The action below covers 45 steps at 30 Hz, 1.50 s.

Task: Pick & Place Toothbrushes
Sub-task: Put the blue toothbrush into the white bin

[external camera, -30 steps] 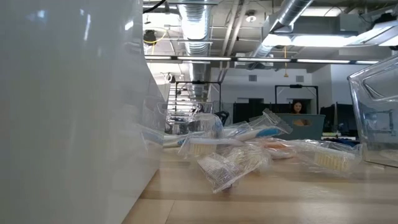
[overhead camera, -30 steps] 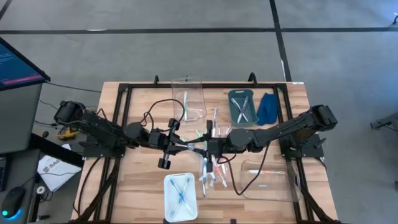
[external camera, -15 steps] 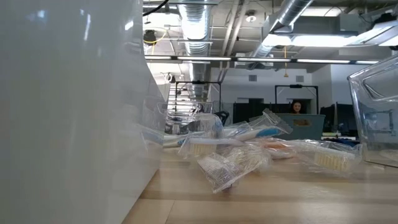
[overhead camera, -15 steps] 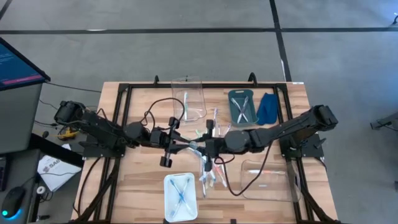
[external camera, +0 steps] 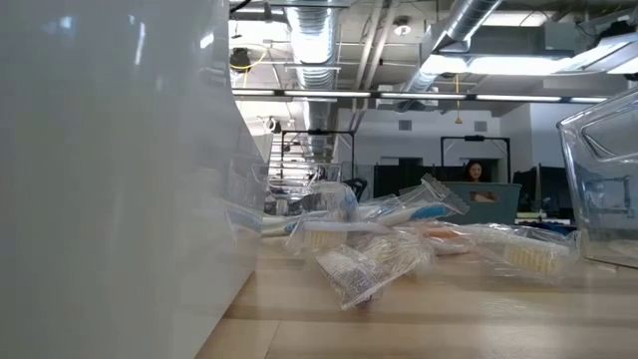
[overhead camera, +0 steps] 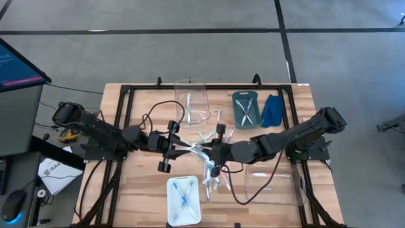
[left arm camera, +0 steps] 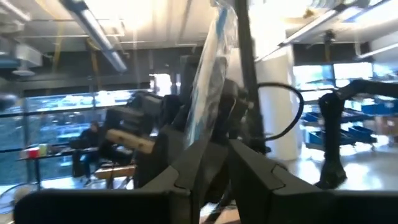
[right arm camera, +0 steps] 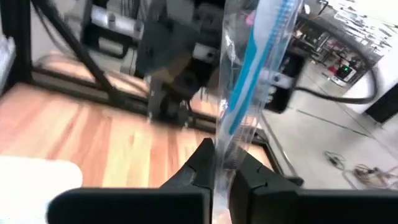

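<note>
Right gripper (right arm camera: 222, 163): fingers together, clamped on the lower end of a blue toothbrush (right arm camera: 261, 62) in a clear wrapper, which stands upright from the grip. Half a second back the two grippers met at table centre with this one less firmly shut; it has since closed fully.

Left gripper (left arm camera: 211, 163): fingers slightly apart, the same wrapped toothbrush rising between them. It was shut a second ago and has been easing open. In the high view it sits at about 9 o'clock of the meeting point, with the right gripper (overhead camera: 215, 154) at 3 o'clock.

Judgement: this reads as a hand-over from left to right, nearly complete. The right arm appears to carry the brush now; the left looks close to letting go, though whether it has fully let go cannot be told.

Surroundings, from the high view: the loose toothbrushes (overhead camera: 212, 174) lie just at 6 o'clock of the grippers. A white tray (overhead camera: 172, 201) holding brushes sits at 7 o'clock, a teal tray (overhead camera: 236, 111) at 1 o'clock, a clear bin (overhead camera: 193, 104) at 12 o'clock, another clear bin (overhead camera: 269, 183) at 4 o'clock.

Most brushes remain unsorted.
</note>
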### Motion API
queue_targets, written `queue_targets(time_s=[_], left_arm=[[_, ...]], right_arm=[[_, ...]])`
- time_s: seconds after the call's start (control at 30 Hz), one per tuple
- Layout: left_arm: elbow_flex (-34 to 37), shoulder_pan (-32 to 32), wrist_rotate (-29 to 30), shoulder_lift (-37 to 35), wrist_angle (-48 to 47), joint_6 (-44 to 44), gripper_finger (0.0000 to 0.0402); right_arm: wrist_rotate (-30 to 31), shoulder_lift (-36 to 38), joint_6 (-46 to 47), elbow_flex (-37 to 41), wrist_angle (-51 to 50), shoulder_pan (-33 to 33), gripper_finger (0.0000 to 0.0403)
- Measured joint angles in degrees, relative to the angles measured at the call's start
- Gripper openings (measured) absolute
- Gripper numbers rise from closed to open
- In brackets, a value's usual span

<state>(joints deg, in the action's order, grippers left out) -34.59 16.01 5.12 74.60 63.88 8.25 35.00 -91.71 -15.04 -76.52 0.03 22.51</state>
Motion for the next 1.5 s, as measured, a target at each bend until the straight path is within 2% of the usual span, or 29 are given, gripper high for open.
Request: queue_targets(time_s=[0.07, 0.27, 0.43, 0.57, 0.67, 0.87, 1.0, 1.1, 1.27, 1.4, 1.5], left_arm=[[0.9, 0.6, 3.7, -2.4, -2.8, 1.7, 0.0062], [2.6, 3.6, 20.1, -8.6, -10.2, 8.7, 0.0061], [2.6, 6.8, 27.8, -9.1, -13.8, 16.6, 0.0062], [2.6, 9.4, 34.1, -8.0, -15.2, 26.5, 0.0063], [1.4, 12.2, 41.2, -6.6, -16.0, 35.4, 0.0063], [-2.5, 16.3, 56.8, -0.9, -16.1, 50.5, 0.0058], [-5.9, 18.1, 66.4, 4.5, -16.1, 59.3, 0.0055], [-7.7, 20.7, 67.9, 8.0, -16.7, 63.3, 0.0054], [-11.0, 24.5, 67.6, 10.5, -16.5, 63.6, 0.0054], [-12.5, 26.7, 67.6, 10.6, -16.2, 62.0, 0.0054], [-14.3, 28.5, 66.3, 9.8, -16.4, 62.0, 0.0054]], right_arm=[[-0.1, 1.0, 2.1, 0.0, -1.9, 0.0, 0.0011], [-0.3, 3.2, 8.8, 0.1, -7.5, -0.1, 0.0026], [-0.5, 3.6, 12.1, 0.1, -9.6, -1.0, 0.0008], [-1.0, 3.6, 14.6, 0.1, -10.1, -1.6, 0.0023], [-4.8, 3.7, 16.4, 0.1, -10.5, -2.3, 0.0027], [-18.4, 3.7, 17.9, 0.1, -10.1, -4.2, 0.0009], [-20.4, 3.7, 20.0, 0.1, -9.8, -5.1, 0.0028], [-22.1, 3.7, 20.3, 0.4, -9.2, -5.3, 0.0027], [-30.2, 3.7, 23.0, 1.2, -9.6, -6.5, 0.0009], [-30.5, 3.7, 24.1, 1.3, -9.7, -6.5, 0.0025], [-30.5, 3.4, 23.6, 1.3, -10.0, -6.0, 0.0021]])
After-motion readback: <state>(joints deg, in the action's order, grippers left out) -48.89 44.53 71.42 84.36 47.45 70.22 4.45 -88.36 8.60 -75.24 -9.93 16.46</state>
